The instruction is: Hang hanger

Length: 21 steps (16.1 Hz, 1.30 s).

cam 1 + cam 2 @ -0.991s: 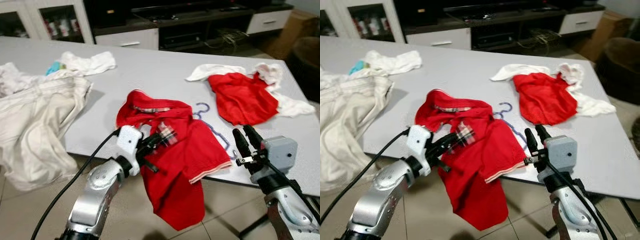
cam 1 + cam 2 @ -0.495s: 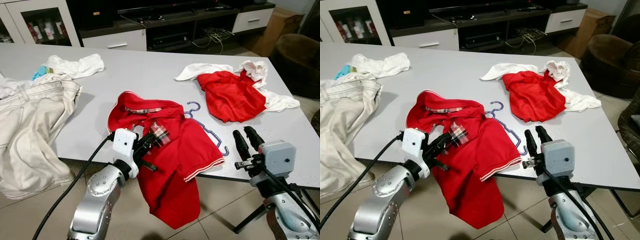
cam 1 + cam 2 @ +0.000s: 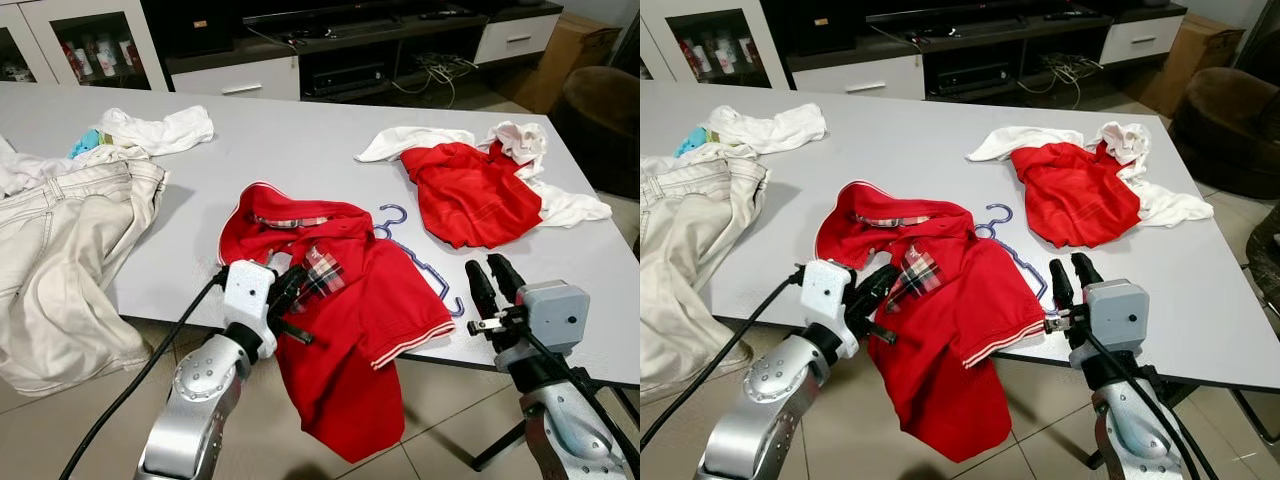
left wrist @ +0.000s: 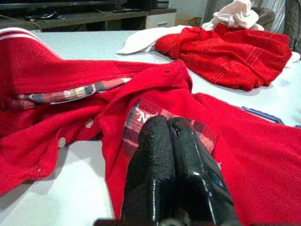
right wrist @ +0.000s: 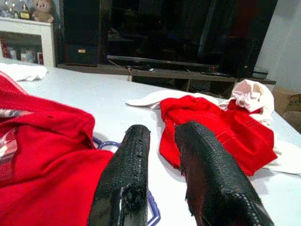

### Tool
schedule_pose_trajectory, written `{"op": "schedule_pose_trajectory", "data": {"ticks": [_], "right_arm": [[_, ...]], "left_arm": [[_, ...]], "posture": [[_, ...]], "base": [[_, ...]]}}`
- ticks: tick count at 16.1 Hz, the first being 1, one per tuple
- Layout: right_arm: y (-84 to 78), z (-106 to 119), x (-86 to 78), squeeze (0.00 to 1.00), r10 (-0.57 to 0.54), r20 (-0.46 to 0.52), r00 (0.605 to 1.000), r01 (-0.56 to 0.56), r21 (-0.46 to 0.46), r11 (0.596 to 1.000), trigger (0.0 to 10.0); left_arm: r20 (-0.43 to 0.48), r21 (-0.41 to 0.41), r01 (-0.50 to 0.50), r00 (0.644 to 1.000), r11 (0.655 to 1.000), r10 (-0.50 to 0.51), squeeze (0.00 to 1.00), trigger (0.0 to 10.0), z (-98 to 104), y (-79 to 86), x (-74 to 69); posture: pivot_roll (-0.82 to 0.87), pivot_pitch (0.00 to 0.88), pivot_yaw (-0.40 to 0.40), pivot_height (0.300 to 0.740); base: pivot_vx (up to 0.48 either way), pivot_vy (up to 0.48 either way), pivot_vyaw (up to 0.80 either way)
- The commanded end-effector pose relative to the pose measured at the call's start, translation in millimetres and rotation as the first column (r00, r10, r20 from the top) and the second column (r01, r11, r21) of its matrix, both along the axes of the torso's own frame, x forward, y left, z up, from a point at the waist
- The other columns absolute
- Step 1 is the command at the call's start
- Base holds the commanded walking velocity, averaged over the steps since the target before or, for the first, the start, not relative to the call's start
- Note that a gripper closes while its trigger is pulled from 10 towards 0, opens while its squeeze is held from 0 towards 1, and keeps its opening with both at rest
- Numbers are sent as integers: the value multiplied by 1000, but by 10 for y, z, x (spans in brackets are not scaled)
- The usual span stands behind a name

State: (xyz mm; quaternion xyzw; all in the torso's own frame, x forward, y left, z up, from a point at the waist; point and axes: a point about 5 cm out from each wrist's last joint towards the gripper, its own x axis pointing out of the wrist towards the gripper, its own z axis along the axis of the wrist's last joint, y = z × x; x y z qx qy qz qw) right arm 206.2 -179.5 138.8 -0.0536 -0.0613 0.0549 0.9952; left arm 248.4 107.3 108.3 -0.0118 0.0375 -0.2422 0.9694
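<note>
A red polo shirt with a plaid pocket lies at the table's front edge, and part of it hangs over. A blue-purple hanger lies partly under the shirt; its hook is free, and one arm runs out toward the front edge. My left gripper is shut, and its fingertips rest against the shirt by the plaid pocket. My right gripper stands open at the table's front edge, just right of the hanger's end. Nothing is between its fingers.
A second red garment lies on white cloths at the table's right. Beige trousers drape over the front edge at the left, with a white cloth behind them. A dark TV cabinet stands beyond the table, and a brown armchair at far right.
The whole picture has shifted with the camera. Both grippers keep their places relative to the shirt and the hanger.
</note>
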Motion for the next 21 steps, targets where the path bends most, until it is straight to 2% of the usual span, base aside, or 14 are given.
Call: {"op": "schedule_pose_trajectory", "data": {"ticks": [1, 5, 6, 9, 13, 17, 21], "right_arm": [[-22, 41, 18, 0, -2, 21, 1000, 2, 6, 1000, 10000], [18, 68, 63, 0, 18, 33, 999, -17, -20, 1000, 10000], [31, 73, 71, 0, 26, 30, 999, -26, -17, 1000, 10000], [49, 63, 101, 0, 70, 14, 997, -70, -30, 997, 10000], [-15, 88, 164, 0, 61, 24, 998, -60, -35, 998, 10000], [53, 82, 224, 0, 65, 34, 997, -64, -15, 998, 10000], [12, 89, 292, 0, 40, 38, 998, -40, -9, 999, 10000]], "left_arm": [[23, 7, 1, 1000, 1000, -1, 0, 10000, 36, -16, 10], [43, -3, -21, 999, 1000, 22, 0, 10000, 82, -64, 89], [49, -8, -25, 998, 1000, 26, 0, 10000, 98, -65, 101], [51, -7, -54, 997, 999, 54, 0, 10000, 61, -61, 111], [70, -13, -53, 996, 998, 54, 0, 10000, 95, -113, 152], [86, -4, -44, 995, 999, 44, 0, 10000, 106, -117, 216], [96, -3, -19, 995, 1000, 19, 0, 10000, 129, -181, 264]], "posture": [[-113, 0, 48, 740], [-107, 0, 39, 740], [-92, 0, 12, 740], [-83, 0, -1, 740], [-84, 0, 0, 740], [-96, 0, 14, 740], [-114, 0, 27, 740]], "base": [[0, 0, 0], [0, 0, 0], [0, 0, 506], [0, 0, 800], [0, 0, 636], [0, 0, 506], [0, 0, 0]]}}
